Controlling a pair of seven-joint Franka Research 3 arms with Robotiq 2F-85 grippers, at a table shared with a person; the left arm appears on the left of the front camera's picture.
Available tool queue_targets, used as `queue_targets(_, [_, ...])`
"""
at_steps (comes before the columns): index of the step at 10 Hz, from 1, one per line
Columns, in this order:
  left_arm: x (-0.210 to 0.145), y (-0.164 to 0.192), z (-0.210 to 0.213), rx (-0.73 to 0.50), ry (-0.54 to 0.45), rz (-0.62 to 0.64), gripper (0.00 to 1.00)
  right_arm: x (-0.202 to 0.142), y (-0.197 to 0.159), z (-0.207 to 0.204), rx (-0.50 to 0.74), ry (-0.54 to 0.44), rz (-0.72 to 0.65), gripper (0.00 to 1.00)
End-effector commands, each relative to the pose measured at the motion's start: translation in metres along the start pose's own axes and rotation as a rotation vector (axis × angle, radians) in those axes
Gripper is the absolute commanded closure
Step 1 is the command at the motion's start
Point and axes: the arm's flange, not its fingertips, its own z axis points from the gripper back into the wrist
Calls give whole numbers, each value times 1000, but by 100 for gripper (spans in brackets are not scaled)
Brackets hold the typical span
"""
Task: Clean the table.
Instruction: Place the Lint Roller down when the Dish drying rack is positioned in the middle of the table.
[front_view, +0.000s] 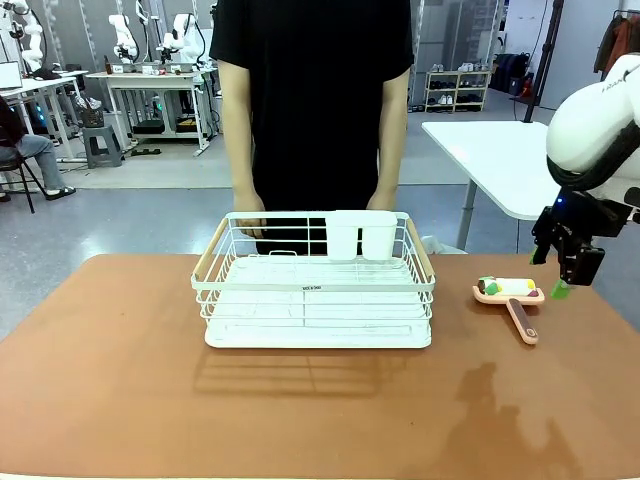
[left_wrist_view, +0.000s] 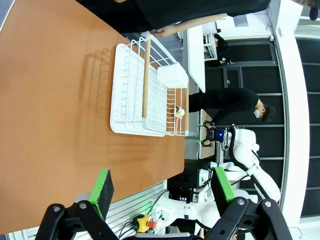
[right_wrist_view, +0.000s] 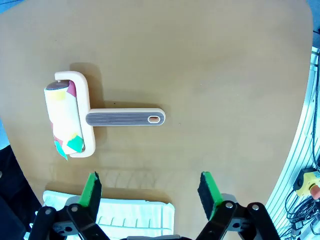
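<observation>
We are hanging our right pincer (front_view: 566, 274), jaws apart and empty, just beside the lint roller (front_view: 512, 297) lying on the worktop (front_view: 120, 380), handle running toward us, while our left pincer (left_wrist_view: 162, 192), also apart, is hovering well away.

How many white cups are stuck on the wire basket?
2. Both white cups hang side by side on the back rail of the wire rack, on the person's side: one on the left, one on the right. They touch each other.
</observation>
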Motion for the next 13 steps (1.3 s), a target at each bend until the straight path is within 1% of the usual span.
queue_targets(1, [1, -2, 3, -26, -6, -19, 0, -3, 0, -3, 1, 0, 9, 0])
queue_targets(13, [1, -2, 3, -26, -6, -19, 0, -3, 0, -3, 1, 0, 9, 0])
